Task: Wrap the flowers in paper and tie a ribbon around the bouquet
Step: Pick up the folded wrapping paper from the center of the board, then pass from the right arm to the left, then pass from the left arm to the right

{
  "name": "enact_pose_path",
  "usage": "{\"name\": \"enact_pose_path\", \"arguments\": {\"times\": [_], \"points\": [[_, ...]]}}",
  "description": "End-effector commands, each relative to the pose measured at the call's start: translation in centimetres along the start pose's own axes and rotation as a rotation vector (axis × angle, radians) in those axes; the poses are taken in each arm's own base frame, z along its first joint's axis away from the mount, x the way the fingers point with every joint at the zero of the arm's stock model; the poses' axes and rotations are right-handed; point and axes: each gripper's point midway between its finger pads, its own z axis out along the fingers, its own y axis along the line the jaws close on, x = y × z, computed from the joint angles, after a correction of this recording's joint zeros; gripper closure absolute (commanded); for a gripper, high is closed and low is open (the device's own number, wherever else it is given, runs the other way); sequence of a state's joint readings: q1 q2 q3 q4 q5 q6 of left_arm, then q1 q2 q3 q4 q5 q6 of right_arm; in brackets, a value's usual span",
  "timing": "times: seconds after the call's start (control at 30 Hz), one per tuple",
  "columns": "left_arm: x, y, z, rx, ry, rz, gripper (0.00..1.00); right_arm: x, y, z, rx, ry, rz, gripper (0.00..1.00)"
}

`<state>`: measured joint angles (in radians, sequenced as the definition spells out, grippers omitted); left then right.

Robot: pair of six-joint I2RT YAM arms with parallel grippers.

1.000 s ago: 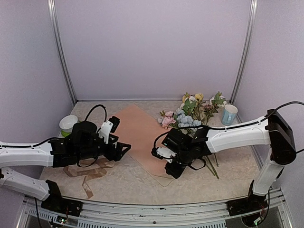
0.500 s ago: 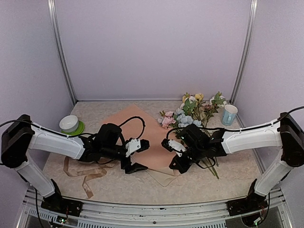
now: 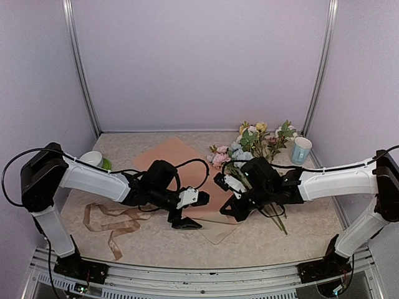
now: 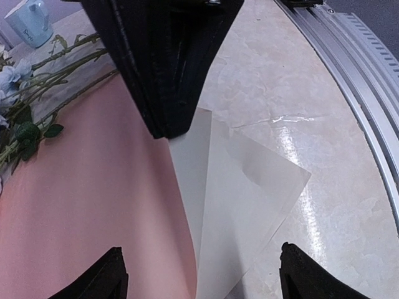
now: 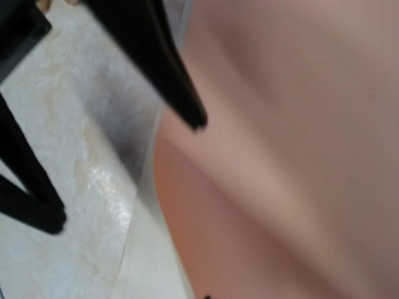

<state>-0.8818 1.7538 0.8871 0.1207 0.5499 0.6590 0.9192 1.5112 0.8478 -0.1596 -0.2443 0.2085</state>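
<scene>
Paper mid-bench, flowers at its right edge | left gripper has swung in, spread over near corner | right gripper pressed together beside it | fold likely next

The marbled beige surface carries pink paper at mid-frame. A paler sheet pokes out at the paper's lower edge. Flowers lie at its upper right with a mug just right of them. Ribbon curls at lower left, and a bowl sits at left.
</scene>
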Motion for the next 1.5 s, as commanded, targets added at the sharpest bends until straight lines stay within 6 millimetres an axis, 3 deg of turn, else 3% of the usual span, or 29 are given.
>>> {"name": "enact_pose_path", "arguments": {"times": [0.0,0.1,0.3,0.37,0.43,0.5,0.63,0.67,0.7,0.77,0.8,0.83,1.07,1.17,1.23,1.27,1.37,1.4,1.47], "points": [[0.1,-0.3,1.7,0.029,0.072,0.058,0.2,-1.8,0.2,-0.6,-0.015,-0.055,-0.001,1.0],[0.4,0.7,2.4,0.033,0.115,0.052,0.27,-2.8,0.9,-1.2,-0.048,-0.093,-0.007,1.0],[0.8,1.6,3.4,0.024,0.199,0.065,0.41,-3.2,1.7,-1.6,-0.086,-0.118,-0.003,1.0],[0.9,1.6,3.9,0.036,0.226,0.063,0.51,-3.1,1.7,-1.7,-0.092,-0.117,-0.001,1.0],[0.9,1.7,4.1,0.044,0.239,0.056,0.7,-2.9,1.8,-1.6,-0.097,-0.113,0.001,1.0],[0.9,1.8,4.0,0.037,0.241,0.049,0.98,-2.5,1.7,-1.5,-0.092,-0.105,0.001,1.0],[0.6,2.2,2.9,-0.023,0.231,0.018,1.0,-2.1,2.1,-2.3,-0.144,-0.103,-0.036,1.0],[0.1,2.4,2.5,-0.045,0.204,0.012,1.0,-2.0,2.5,-2.6,-0.159,-0.112,-0.058,0.81],[-0.4,2.4,1.9,-0.05,0.174,0.012,1.0,-2.0,2.8,-3.1,-0.173,-0.127,-0.086,0.56],[-1.7,1.9,1.0,-0.032,0.102,0.013,1.0,-2.1,2.6,-3.5,-0.156,-0.172,-0.122,0.2],[-2.3,1.9,0.4,-0.038,0.08,0.019,1.0,-2.1,2.5,-3.7,-0.15,-0.195,-0.129,0.06],[-2.7,1.8,0.1,-0.04,0.069,0.021,1.0,-2.3,2.7,-3.7,-0.16,-0.222,-0.142,0.01],[-3.4,1.8,-0.9,-0.04,0.057,0.01,1.0,-2.9,3.9,-1.5,-0.197,-0.237,-0.217,0.0],[-3.4,1.8,-1.3,-0.046,0.066,0.009,1.0,-3.3,3.3,0.0,-0.13,-0.226,-0.236,0.03],[-3.5,2.0,-1.7,-0.056,0.066,0.013,1.0,-3.8,2.4,0.6,-0.079,-0.221,-0.223,0.15],[-3.6,2.0,-2.0,-0.06,0.067,0.013,1.0,-4.0,2.1,0.8,-0.061,-0.221,-0.218,0.28],[-3.9,2.2,-2.9,-0.082,0.062,0.016,1.0,-4.8,1.3,0.6,-0.011,-0.244,-0.177,0.89],[-4.0,2.4,-3.3,-0.101,0.064,0.014,1.0,-5.1,0.9,0.4,0.014,-0.252,-0.161,1.0],[-4.4,3.4,-4.4,-0.169,0.062,-0.002,1.0,-5.7,0.0,-0.1,0.07,-0.26,-0.121,1.0]]}}
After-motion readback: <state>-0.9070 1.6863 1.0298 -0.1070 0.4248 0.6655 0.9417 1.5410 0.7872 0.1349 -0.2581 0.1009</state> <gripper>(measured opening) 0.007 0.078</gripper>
